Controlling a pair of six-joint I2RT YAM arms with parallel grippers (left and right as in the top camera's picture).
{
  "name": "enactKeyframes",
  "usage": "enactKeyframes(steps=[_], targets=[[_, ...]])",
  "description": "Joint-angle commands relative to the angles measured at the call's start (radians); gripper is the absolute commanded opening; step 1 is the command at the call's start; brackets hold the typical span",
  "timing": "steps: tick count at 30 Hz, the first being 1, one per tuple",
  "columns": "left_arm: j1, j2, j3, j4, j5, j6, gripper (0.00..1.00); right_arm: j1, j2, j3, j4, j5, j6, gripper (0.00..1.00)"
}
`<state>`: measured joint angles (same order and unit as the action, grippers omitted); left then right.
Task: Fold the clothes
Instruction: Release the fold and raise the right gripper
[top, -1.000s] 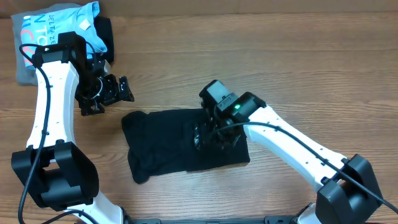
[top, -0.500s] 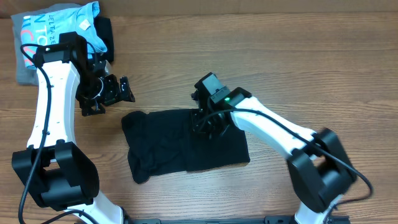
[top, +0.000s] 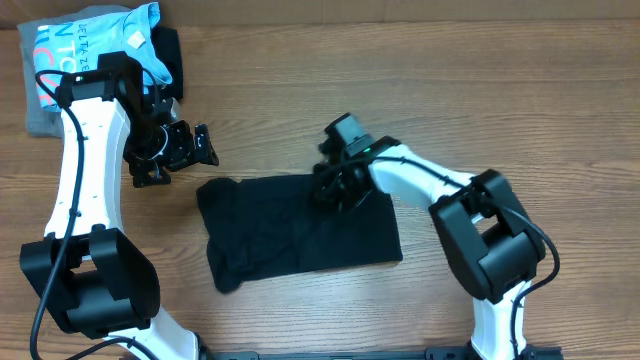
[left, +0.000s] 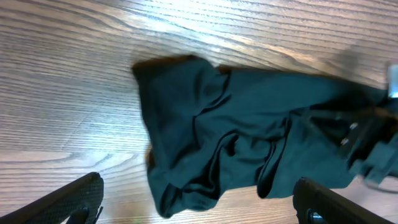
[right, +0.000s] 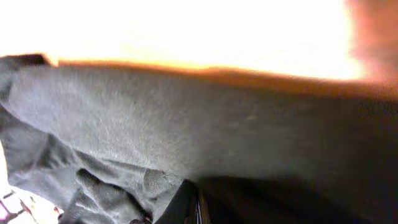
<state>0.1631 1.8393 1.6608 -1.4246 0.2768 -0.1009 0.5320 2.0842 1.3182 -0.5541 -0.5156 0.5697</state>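
Note:
The clothes (top: 270, 235), a plain black T-shirt, lie rumpled and partly folded on the wooden table at the front centre. My right gripper (top: 333, 190) is down on the shirt's far edge. In the right wrist view its fingers (right: 198, 205) are pressed together, with the clothes (right: 186, 118) bunched against the tips and filling the lower part of the frame. My left gripper (top: 172, 155) hovers wide open just past the shirt's far-left corner. In the left wrist view its fingers (left: 199, 211) frame the clothes (left: 249, 124), and nothing is between them.
At the back-left corner a light-blue shirt with white lettering (top: 95, 40) lies on a grey folded garment (top: 35, 112), with something dark (top: 168, 52) beside them. Bare wooden table (top: 500, 120) stretches to the right and behind the black shirt.
My right gripper has shut and has come down from above the shirt onto its far edge, the arm swinging round. The left arm has not moved.

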Motion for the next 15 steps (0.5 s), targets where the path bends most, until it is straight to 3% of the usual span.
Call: enactKeyframes(steps=[1,7,13,15], targets=[[-0.008,-0.008,-0.005,-0.011,0.002,0.019,1.00,-0.084,0.011,0.034,-0.008,0.058,0.007,0.04],[-0.008,-0.008,-0.005,-0.019,0.002,0.020,1.00,-0.212,0.000,0.193,-0.206,0.058,-0.081,0.04],[-0.008,-0.008,-0.005,-0.019,0.002,0.019,1.00,-0.293,-0.044,0.407,-0.553,0.051,-0.224,0.04],[-0.008,-0.008,-0.005,-0.019,0.001,0.020,1.00,-0.299,-0.070,0.430,-0.749,0.041,-0.329,0.04]])
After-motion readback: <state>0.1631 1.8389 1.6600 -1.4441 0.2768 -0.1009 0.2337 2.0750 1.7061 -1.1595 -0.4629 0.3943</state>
